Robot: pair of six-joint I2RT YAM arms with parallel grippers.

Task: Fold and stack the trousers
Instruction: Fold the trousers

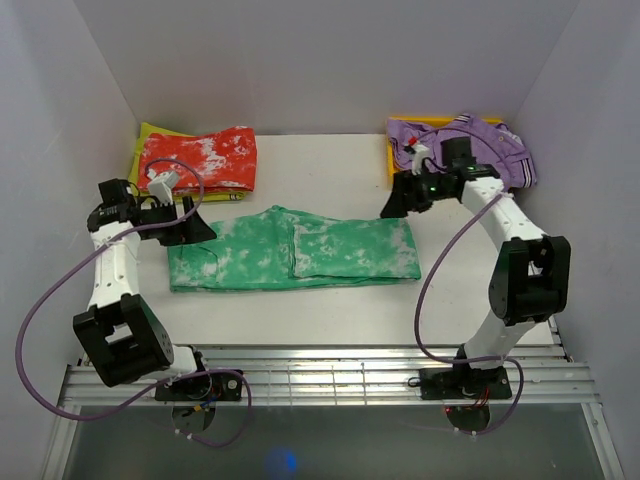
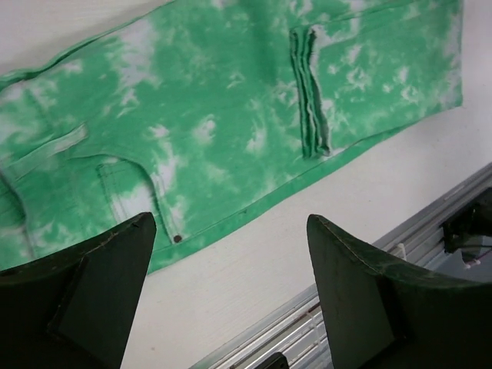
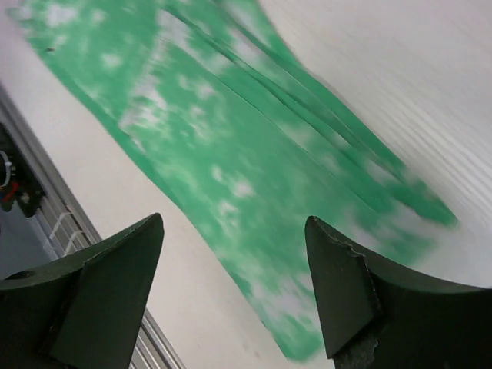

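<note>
White walls close in a pale table (image 1: 330,300), and the trousers (image 1: 290,255) lie flat in the middle of it, long side running left to right. I judge the folding about half done: the legs lie one over the other, and the leg ends look turned back over the middle, their hems forming a ridge across the cloth (the left wrist view shows it best). At least one more fold looks due, and the stacking has not begun.

The left gripper (image 1: 197,228) hovers over the trousers' left end, fingers spread and holding nothing. The right gripper (image 1: 392,205) hangs at their far right corner, also spread wide and empty.

Beyond the trousers' far left corner sits a folded red-and-white garment (image 1: 200,158), likely the stack to join. Beyond the far right corner lies a purple garment (image 1: 470,140), crumpled. Nothing lies on the trousers or blocks either arm, though the purple heap crowds the right arm's wrist.
</note>
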